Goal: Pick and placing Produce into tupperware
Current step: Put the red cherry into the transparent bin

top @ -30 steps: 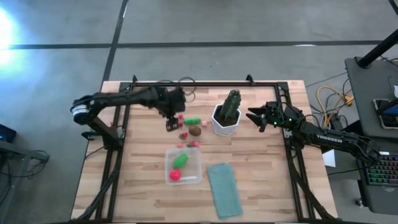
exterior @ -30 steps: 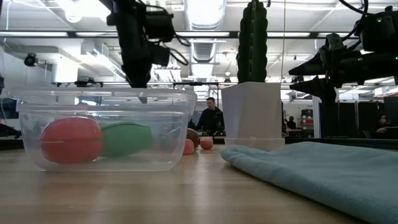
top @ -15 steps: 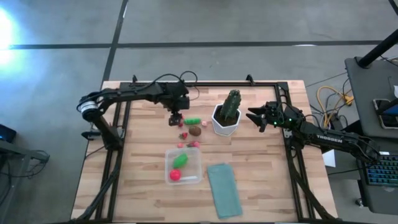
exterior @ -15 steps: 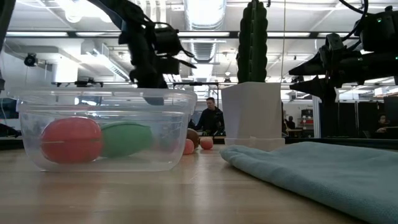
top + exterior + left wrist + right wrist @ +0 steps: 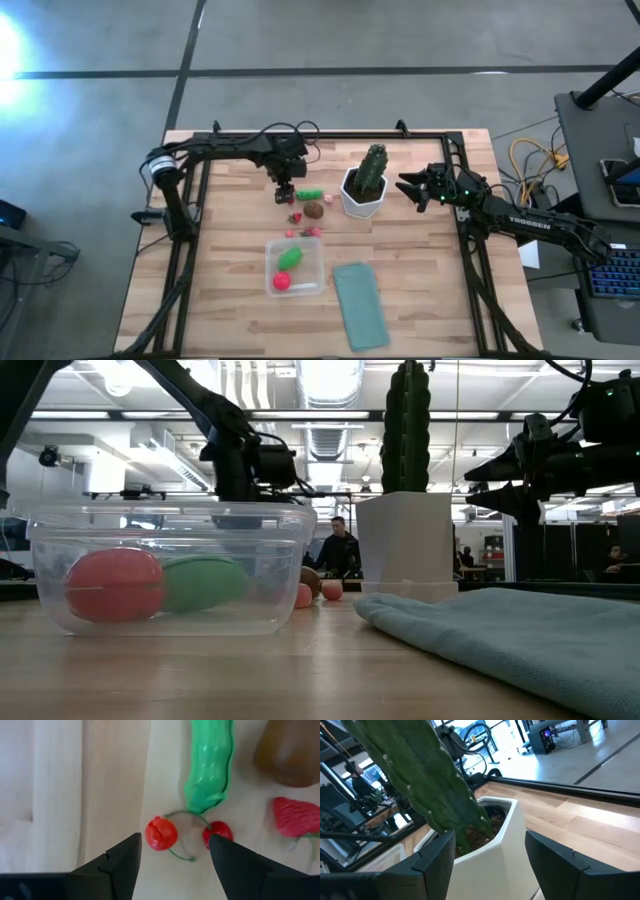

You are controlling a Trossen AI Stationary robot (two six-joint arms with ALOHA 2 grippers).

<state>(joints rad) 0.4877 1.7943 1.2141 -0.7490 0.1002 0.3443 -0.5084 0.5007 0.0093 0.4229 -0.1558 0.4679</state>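
The wooden table stands on a grey floor, and the low view looks into a big room with bright ceiling lights and a person far behind. The left gripper hangs right over two red cherries on one green stem, with its fingers apart and nothing between them. Just past the cherries lie a green bean pod, a brown round piece and a red strawberry. The clear tupperware sits nearer the front of the table than this gripper, with small pink pieces between them. A red ball and a green piece lie inside it. A teal cloth lies beside the box. A tall cactus in a white pot stands between the two grippers. The right gripper waits in the air beside the pot with its fingers apart, holding nothing.
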